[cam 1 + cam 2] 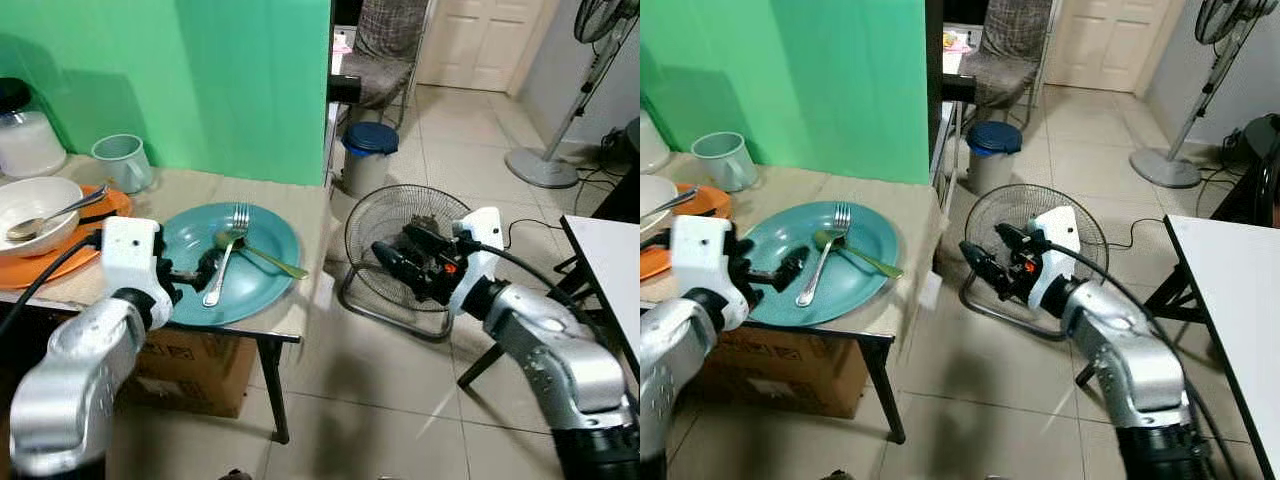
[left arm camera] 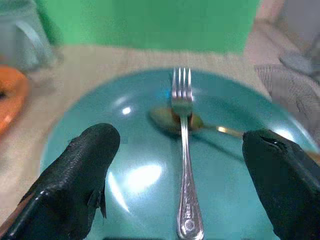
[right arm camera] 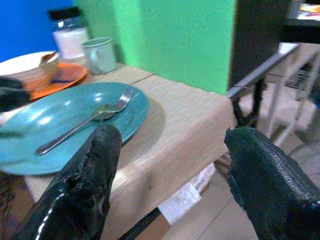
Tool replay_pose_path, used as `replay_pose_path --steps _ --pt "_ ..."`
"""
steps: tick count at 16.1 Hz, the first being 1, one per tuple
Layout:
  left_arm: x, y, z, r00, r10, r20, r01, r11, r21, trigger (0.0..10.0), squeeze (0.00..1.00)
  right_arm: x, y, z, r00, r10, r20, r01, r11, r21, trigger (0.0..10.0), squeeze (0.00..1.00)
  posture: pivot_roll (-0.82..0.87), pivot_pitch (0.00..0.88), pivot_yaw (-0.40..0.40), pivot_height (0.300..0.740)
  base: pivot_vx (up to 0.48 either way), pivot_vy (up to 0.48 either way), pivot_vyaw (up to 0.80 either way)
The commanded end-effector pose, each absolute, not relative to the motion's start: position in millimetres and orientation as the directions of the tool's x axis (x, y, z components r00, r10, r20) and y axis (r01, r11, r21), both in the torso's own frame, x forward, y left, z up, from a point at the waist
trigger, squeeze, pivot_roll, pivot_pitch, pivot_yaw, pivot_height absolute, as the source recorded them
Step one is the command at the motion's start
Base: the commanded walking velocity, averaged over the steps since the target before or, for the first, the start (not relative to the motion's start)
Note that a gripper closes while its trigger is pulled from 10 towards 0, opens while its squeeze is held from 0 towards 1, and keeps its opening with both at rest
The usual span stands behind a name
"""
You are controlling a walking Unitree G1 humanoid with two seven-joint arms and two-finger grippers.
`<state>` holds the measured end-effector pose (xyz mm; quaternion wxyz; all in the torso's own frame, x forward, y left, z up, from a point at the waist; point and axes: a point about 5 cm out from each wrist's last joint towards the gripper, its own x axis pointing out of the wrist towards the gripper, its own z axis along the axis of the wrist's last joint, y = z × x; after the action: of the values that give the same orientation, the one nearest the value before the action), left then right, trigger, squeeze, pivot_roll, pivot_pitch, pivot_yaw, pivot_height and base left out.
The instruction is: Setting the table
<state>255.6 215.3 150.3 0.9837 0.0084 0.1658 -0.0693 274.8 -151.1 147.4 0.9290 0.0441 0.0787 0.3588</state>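
A teal plate (image 1: 262, 262) lies at the front right of the wooden table (image 1: 300, 205). On it a silver fork (image 1: 228, 254) rests across a greenish spoon (image 1: 262, 258). My left gripper (image 1: 200, 270) is open well above the plate's near rim, its fingers (image 2: 80, 175) on either side of the fork handle (image 2: 186, 200) without touching it. My right gripper (image 1: 395, 258) is open in the air to the right of the table, over the floor, pointing toward the plate (image 3: 55, 117).
A white bowl (image 1: 30, 205) with a spoon sits on an orange plate (image 1: 70, 255) at the left. A pale mug (image 1: 125, 160) and a jar (image 1: 22, 130) stand behind. A floor fan (image 1: 400, 250), a blue-lidded bin (image 1: 368, 150) and a white table (image 1: 610, 260) are on the right.
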Motion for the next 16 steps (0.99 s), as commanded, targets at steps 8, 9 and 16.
replay_pose_path --steps 8,9,16 --pt "290.0 223.0 134.8 0.855 -0.25 -0.455 0.266 0.963 -0.03 10.0 0.0 256.1 -154.2 152.2 0.391 0.89 -0.233 -0.908 0.415 0.061 10.0 0.0 -0.05 0.0 -0.001 0.74 0.0 0.0 0.0" --pt "295.2 222.4 134.0 0.839 -0.269 -0.474 0.287 0.957 -0.036 10.0 0.0 255.7 -153.5 151.2 0.372 0.897 -0.24 -0.916 0.396 0.059 10.0 0.0 -0.05 0.0 0.002 0.74 0.0 0.0 0.0" --pt "326.7 221.5 128.8 0.786 -0.3 -0.54 0.377 0.926 0.034 10.0 0.0 253.2 -148.9 149.4 0.335 0.913 -0.233 -0.93 0.36 0.072 10.0 0.0 -0.06 0.001 0.009 0.74 0.0 0.0 0.0"
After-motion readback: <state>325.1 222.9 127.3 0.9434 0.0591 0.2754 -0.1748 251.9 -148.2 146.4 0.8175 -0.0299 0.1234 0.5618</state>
